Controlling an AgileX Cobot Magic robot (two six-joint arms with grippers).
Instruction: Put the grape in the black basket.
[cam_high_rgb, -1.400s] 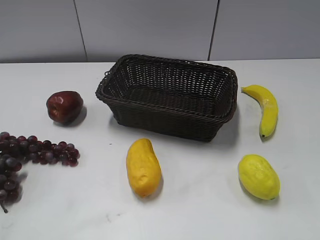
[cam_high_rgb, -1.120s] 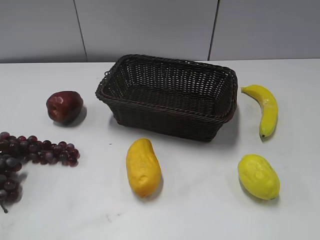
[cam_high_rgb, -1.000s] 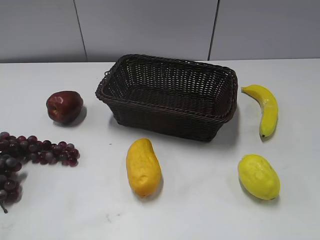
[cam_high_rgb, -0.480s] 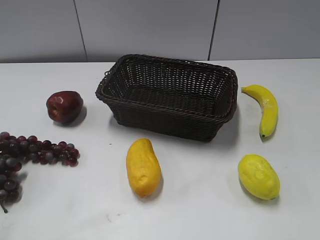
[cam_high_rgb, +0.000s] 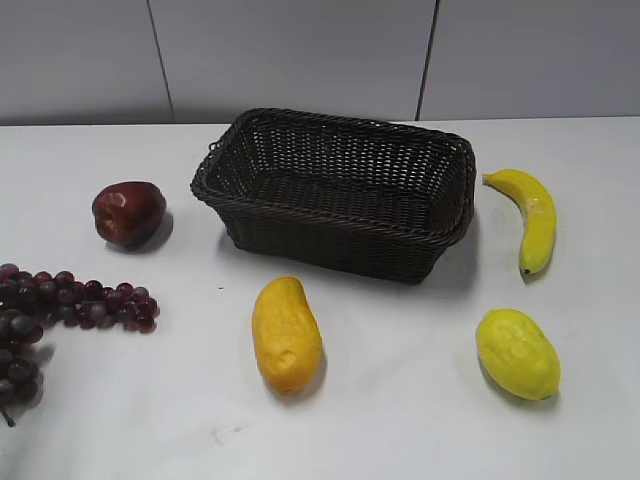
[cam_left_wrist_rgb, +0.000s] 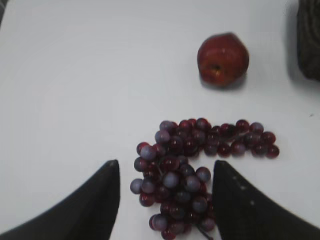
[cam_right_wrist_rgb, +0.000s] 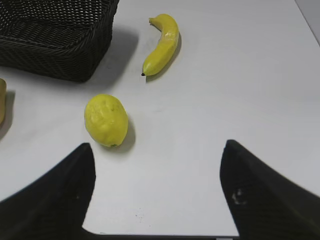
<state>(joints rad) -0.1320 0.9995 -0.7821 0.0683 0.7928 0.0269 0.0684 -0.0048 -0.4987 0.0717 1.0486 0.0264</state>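
Nearest to you, L wrist cam: left gripper hangs over the table, fingers spread wide, nothing between them but the near part of the grape lying below. Can't tell if the tips touch the fruit or sit above it. The bunch bends: a thick clump runs toward the cam, a thinner arm runs off to the right.

R wrist cam: right gripper also spread wide, holding nothing, bare table under it. Just beyond its L finger sits the yellow lemon-like fruit, apart from the finger.

Ext. view, near row: grape at the far left edge, partly cut off by the frame, flat on the table. Neither gripper shows in this view. Orange-yellow mango near centre, lying lengthwise; lemon-like fruit to the right, well apart from it.

Mid row: dark red apple left, beyond the grape, not touching it. In the L wrist cam the apple sits beyond the thin arm of the bunch, clear gap between.

Farther: the black basket centre, upright, nothing visible inside it. Grape is outside it, well to the left and nearer. Banana just right of the basket, curved, not touching the rim. R wrist cam shows the same: basket corner top left, banana beside it.

Back: grey panelled wall.
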